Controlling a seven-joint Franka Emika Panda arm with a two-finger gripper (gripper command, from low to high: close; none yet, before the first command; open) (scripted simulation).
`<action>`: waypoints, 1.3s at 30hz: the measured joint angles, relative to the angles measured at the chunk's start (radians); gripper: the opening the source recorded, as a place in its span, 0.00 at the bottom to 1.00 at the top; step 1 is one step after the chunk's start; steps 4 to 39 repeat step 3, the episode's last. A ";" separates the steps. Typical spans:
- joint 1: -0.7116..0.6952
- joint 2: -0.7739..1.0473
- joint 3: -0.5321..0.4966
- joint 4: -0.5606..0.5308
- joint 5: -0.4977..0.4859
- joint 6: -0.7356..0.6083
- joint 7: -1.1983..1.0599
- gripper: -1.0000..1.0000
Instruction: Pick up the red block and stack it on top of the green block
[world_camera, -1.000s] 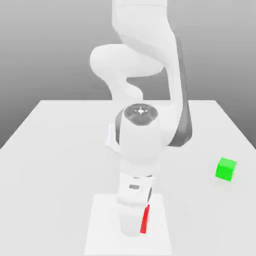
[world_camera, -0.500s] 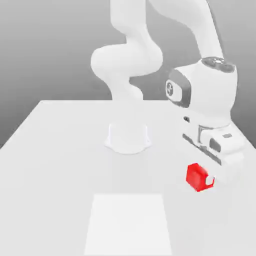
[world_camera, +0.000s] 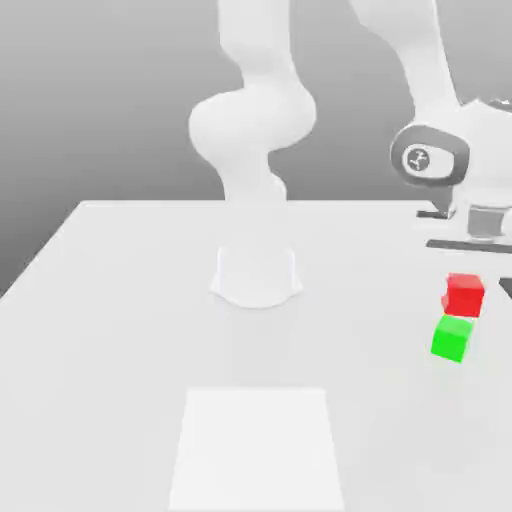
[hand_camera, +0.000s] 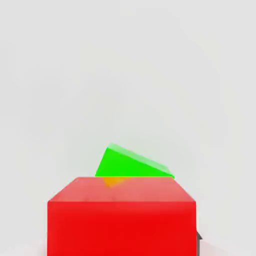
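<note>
**Red block gripped, held over worktop near green block**

The fingers (hand_camera: 209, 250) are clenching the red block (world_camera: 463, 296), which is sitting between them in the hand view. In the exterior view, the red block is hanging just above the green block (world_camera: 451, 339) as the picture shows it, and slightly toward the exterior view's right. The green block is resting on the worktop (world_camera: 120, 340), at the exterior view's right. It is standing turned at an angle to the red block; in the hand view, one corner and part of its upper face are showing beyond the red block's edge. Whether the two blocks are touching, I am not able to tell.

The arm (world_camera: 425, 70) is reaching over from its base (world_camera: 256, 278) toward the exterior view's right, with the hand (world_camera: 487, 222) hovering above the red block. A pale square (world_camera: 256, 450) is lying on the worktop in the foreground, well apart from both blocks. Both blocks are presenting plain, bright faces.
</note>
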 joint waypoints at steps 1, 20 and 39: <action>0.005 0.021 -0.007 0.001 -0.015 0.020 0.011 1.00; 0.004 0.021 -0.007 0.001 -0.015 0.020 0.011 1.00; 0.004 0.021 -0.007 0.001 -0.015 0.020 0.011 1.00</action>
